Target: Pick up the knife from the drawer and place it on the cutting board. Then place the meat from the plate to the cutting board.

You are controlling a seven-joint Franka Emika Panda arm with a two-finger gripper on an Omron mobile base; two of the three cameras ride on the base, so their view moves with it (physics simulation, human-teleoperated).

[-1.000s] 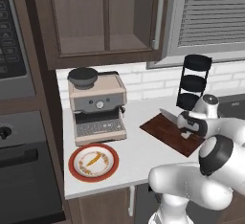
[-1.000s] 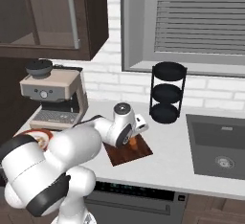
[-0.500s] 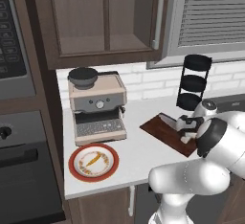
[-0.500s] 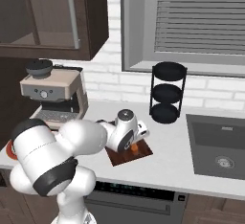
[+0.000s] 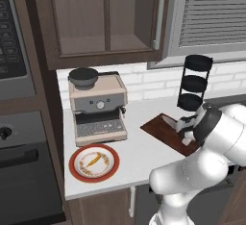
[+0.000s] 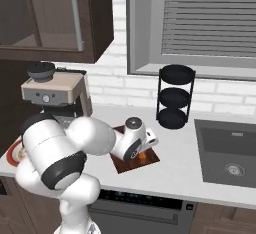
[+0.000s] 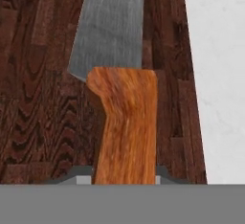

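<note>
On cutting board (image 7: 38,98), knife (image 7: 122,98) seen laid flat, blade toward 12 o'clock in hand view, orange handle between finger tips at 6 o'clock. Gripper (image 7: 117,174) held low over board, apparently for release; whether grip kept or loosened could not be told. Arm bent forward and down. Meat (image 5: 95,159) left on plate (image 5: 77,171), at 9 o'clock from board.

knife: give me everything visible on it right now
The knife has a grey, brushed-metal blade and a short orange wood-grain handle. It lies flat over the dark reddish cutting board, blade pointing away from the hand camera, near the board's edge beside the pale counter. The gripper straddles the handle's near end; whether its fingers grip the handle cannot be told. In the left base view the blade shows on the board.
</note>
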